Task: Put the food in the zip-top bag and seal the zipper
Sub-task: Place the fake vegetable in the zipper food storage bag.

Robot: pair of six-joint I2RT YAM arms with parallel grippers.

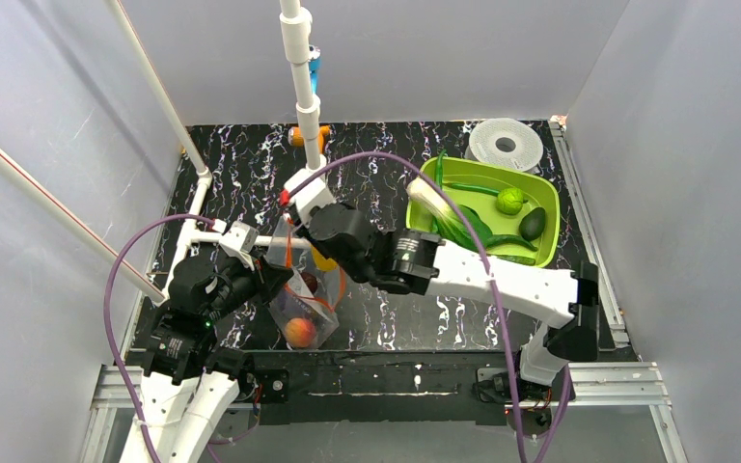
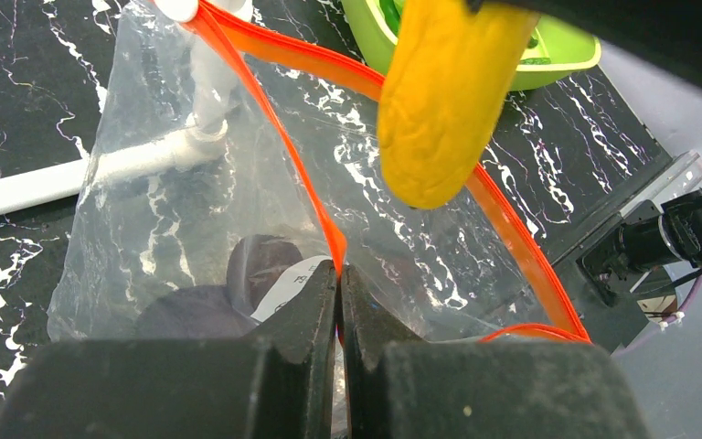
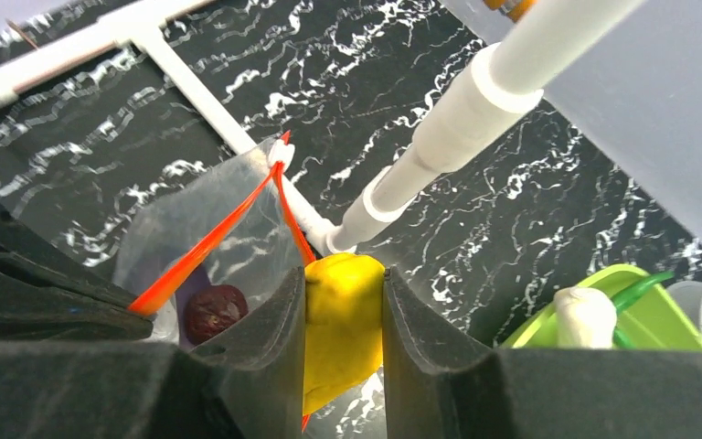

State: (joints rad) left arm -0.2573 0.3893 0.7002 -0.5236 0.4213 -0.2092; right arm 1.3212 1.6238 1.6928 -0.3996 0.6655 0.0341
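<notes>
I judge the risk is a miss onto the worktop [image 1: 425,318] — the mouth of the zip-top bag [image 2: 164,210], held by my left end effector [image 2: 339,273] clamped shut on the zipper [image 2: 274,137], looks narrow — while my right arm reaches across, wrist tipped down, the right end effector [image 3: 344,274] part-closed around the yellow piece [image 2: 443,101] just above it.

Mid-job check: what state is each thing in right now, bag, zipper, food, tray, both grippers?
zip-top bag, open, mouth edge held up.
zipper, unsealed, spread in a loop.
left gripper, shut on the zipper.
right gripper, shut on the yellow piece.
yellow piece, held over the bag's mouth, not inside.
peach, inside the bag.
plum, inside the bag.
leafy ball, in the lime-green tray.
avocado, in the tray.
pods, in the tray.
</notes>
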